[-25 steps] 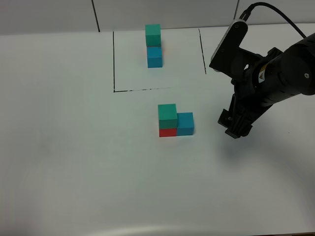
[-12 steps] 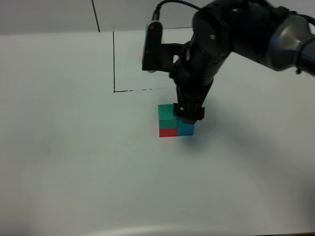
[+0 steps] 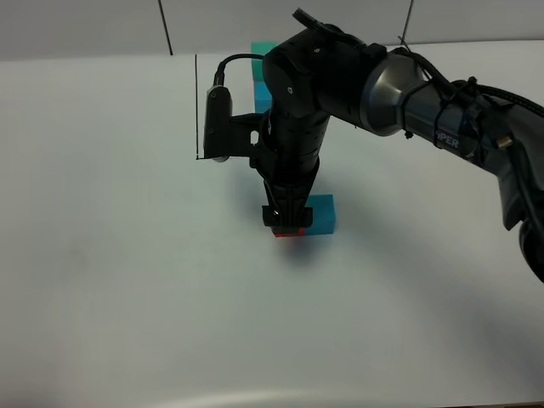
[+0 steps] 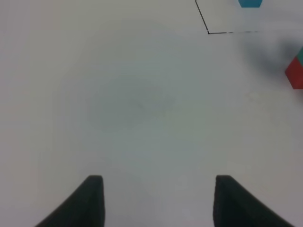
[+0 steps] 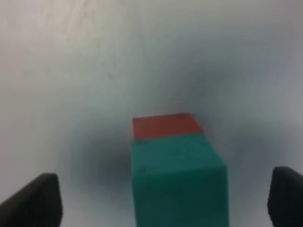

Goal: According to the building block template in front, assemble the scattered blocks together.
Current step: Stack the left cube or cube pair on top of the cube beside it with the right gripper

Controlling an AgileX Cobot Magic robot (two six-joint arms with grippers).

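Of the scattered blocks, the green cube point(image 5: 177, 182) sits on top of the red cube point(image 5: 165, 125), and the blue cube point(image 3: 321, 212) stands against their right side. My right gripper point(image 3: 286, 218) hangs straight over the green cube and hides it in the exterior view, where only a red sliver point(image 3: 289, 232) shows. This right gripper point(image 5: 161, 201) is open, its fingertips point(image 5: 35, 201) well apart from the cube's sides. The building block template point(image 3: 263, 49) stands at the back, mostly behind the right arm. My left gripper point(image 4: 158, 201) is open over bare table, left of the red cube point(image 4: 295, 73).
Thin black lines point(image 3: 196, 102) frame the template's patch at the back. The right arm's dark body point(image 3: 340, 76) stretches in from the right edge across the middle. The table top point(image 3: 127, 255) is plain white, its front edge near the bottom.
The right arm has swung left, from right of the blocks, past the blue cube, to directly above the green cube. The blocks have stayed put and the jaws have kept their width.
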